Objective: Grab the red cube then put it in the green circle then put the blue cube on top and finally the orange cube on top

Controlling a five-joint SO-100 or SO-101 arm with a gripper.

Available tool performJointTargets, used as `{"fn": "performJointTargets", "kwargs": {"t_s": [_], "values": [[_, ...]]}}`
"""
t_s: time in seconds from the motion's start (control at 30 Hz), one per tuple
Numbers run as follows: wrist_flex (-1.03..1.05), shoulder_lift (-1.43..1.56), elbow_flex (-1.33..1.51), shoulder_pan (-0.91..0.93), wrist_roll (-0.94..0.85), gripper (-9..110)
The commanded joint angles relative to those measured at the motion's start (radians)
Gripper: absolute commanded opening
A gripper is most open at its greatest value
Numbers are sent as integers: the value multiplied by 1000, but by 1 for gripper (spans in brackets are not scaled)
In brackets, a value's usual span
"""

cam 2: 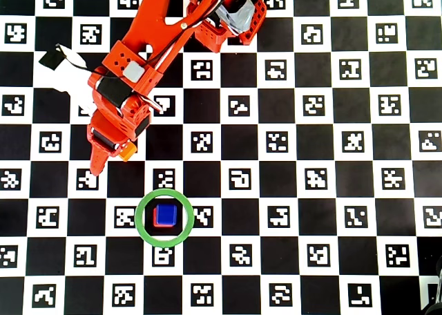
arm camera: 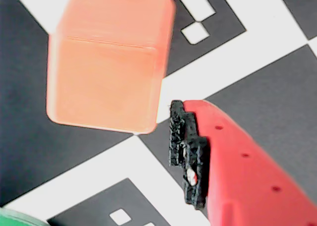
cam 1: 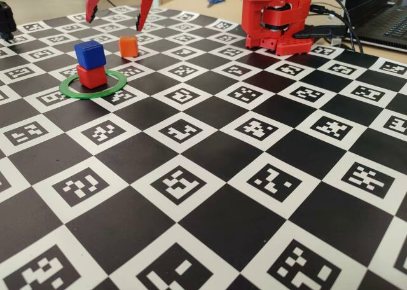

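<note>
In the fixed view the blue cube (cam 1: 89,53) sits on the red cube (cam 1: 92,75) inside the green circle (cam 1: 93,86), so two layers are done. To the right, the gripper (cam 1: 121,14) hangs open above the orange cube (cam 1: 128,46), apparently lining up to grasp it.

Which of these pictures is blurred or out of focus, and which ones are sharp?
Wrist view: the orange cube is very near and soft-edged, slightly washed out. Fixed view: the near board is sharp, the far desk softer. Overhead view: evenly lit and sharp, no strong glare.
</note>
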Motion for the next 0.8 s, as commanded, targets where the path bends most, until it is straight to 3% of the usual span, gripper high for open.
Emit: {"fn": "performJointTargets", "kwargs": {"t_s": [0.0, 0.77], "values": [[-18, 6, -6, -14, 8, 47], [-94, -100, -11, 6, -11, 47]]}}
